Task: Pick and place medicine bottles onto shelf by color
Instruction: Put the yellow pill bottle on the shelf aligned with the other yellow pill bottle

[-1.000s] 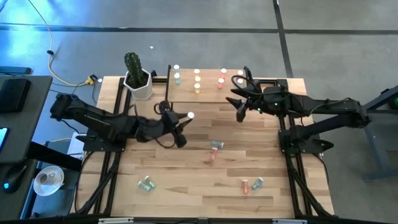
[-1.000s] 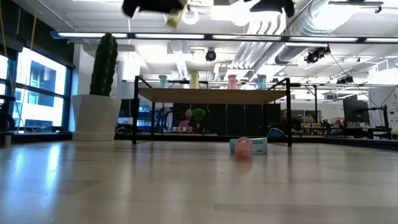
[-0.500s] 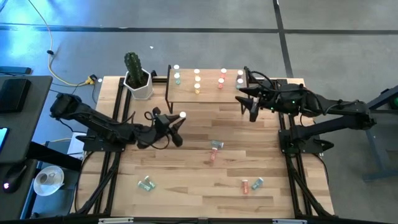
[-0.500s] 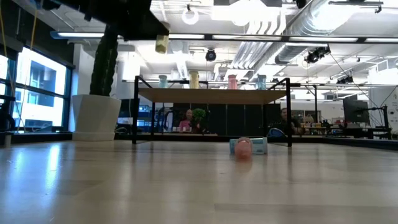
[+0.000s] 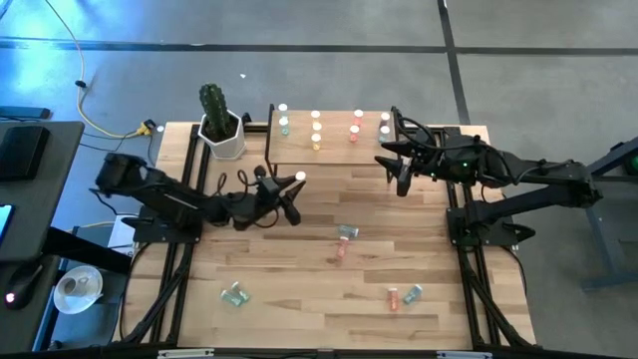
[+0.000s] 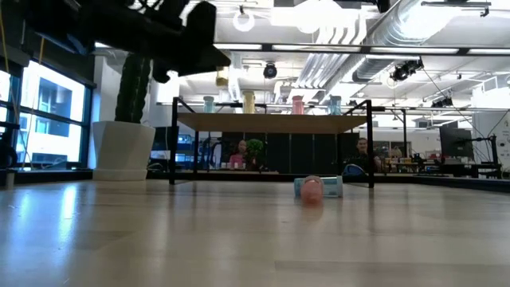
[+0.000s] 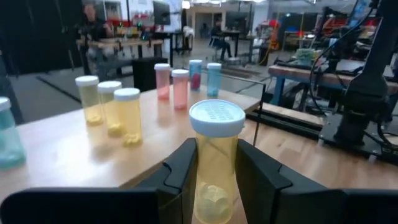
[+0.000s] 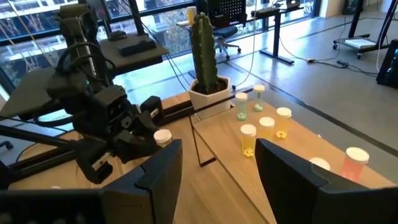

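My left gripper [image 5: 291, 191] is shut on a yellow medicine bottle [image 7: 215, 163] with a white cap, held in the air just in front of the shelf's [image 5: 334, 150] left half. The shelf stands at the table's far edge. On it stand two teal bottles [image 7: 6, 138], three yellow ones [image 7: 127, 116], two pink ones [image 7: 180, 88] and two pale blue ones [image 7: 213, 78]. My right gripper [image 5: 397, 172] hovers open and empty near the shelf's right end. Loose bottles [image 5: 346, 232] lie on their sides on the tabletop. My left gripper pinches the yellow bottle's body [image 7: 214, 177], below its white cap [image 7: 216, 117], between its two fingers. The fingers [image 7: 180, 171] lie level and come from the table's left side. The bottle stands upright with its cap above the fingers, clear of table and shelf.
A white pot with a cactus [image 5: 217, 125] stands at the shelf's left. More bottles lie near the table's front: two green ones [image 5: 235, 294] at left, a pink one [image 5: 393, 297] and a teal one [image 5: 413, 292] at right. In the low view, people sit in the room behind the table.
My left gripper has come down with the yellow bottle and tipped up to level, ending near the shelf's height, still shut on it. My right gripper has drawn back a little toward the table's right edge, still open.
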Motion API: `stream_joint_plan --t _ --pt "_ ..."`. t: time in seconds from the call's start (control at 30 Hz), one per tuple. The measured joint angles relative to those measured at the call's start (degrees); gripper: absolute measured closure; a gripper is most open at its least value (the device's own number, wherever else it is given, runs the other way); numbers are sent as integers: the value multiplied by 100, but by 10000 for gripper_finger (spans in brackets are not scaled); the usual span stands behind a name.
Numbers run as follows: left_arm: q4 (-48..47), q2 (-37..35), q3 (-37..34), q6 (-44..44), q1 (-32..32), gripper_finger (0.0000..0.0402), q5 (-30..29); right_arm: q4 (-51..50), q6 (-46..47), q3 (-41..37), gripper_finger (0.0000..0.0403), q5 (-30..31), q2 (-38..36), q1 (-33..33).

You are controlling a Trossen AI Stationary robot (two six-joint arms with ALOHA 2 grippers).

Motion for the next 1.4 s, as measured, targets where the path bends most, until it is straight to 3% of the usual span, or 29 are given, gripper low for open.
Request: stream_joint_plan --t 0.33,0.67,0.93,1.4 --pt "2401 1361 44 616 635 316 869 -52 -20 0 209 2 11 0" --pt "1549 1702 843 876 1056 316 815 -57 -131 0 209 4 9 0" --pt "1434 1701 874 556 1233 316 540 -166 -136 0 209 4 11 0" --pt "1296 1701 874 198 1494 316 891 -202 -133 0 209 4 11 0"
